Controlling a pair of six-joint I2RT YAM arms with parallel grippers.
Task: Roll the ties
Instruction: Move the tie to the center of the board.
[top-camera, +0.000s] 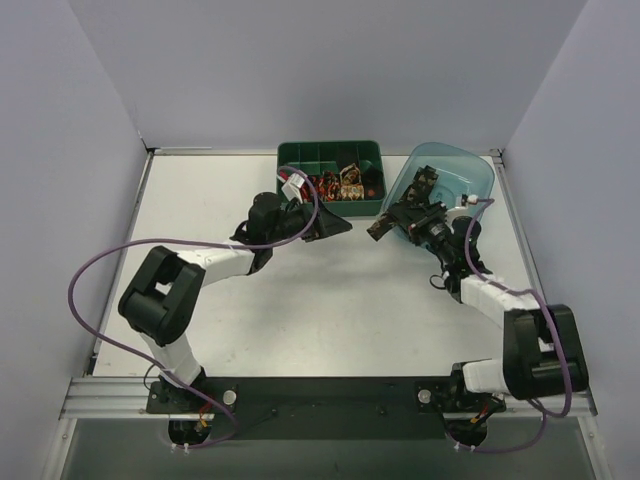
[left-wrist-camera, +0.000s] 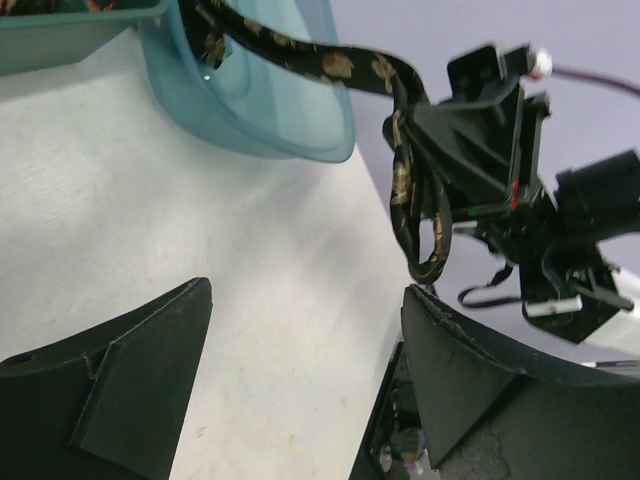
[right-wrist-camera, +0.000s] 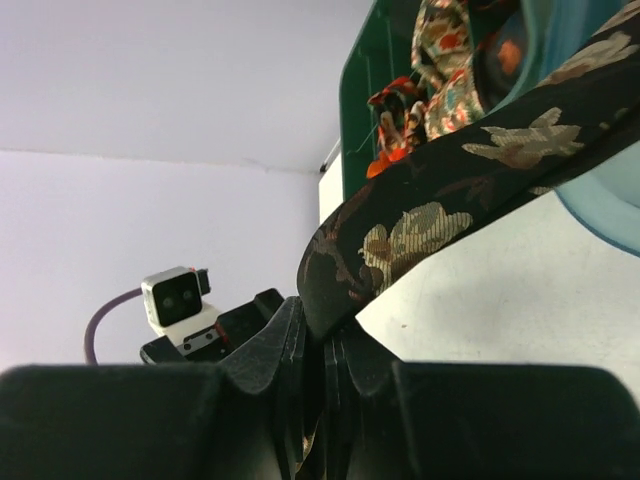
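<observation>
A long black tie with gold motifs (right-wrist-camera: 440, 210) runs out of the teal tub (top-camera: 470, 165) to my right gripper (right-wrist-camera: 322, 330), which is shut on its folded end. The left wrist view shows that tie (left-wrist-camera: 330, 65) stretched from the tub (left-wrist-camera: 260, 110) and hanging in a loop at the right gripper (left-wrist-camera: 420, 200). My left gripper (left-wrist-camera: 308, 290) stands open over bare table, a short way from the loop, with nothing between its fingers. From above, the left gripper (top-camera: 335, 225) and right gripper (top-camera: 385, 228) face each other in front of the tray.
A dark green compartment tray (top-camera: 300, 155) at the back holds several rolled ties (top-camera: 345, 185) in red and gold patterns. The tub leans beside it on the right. White tabletop (top-camera: 330, 310) lies between the arms and the near edge.
</observation>
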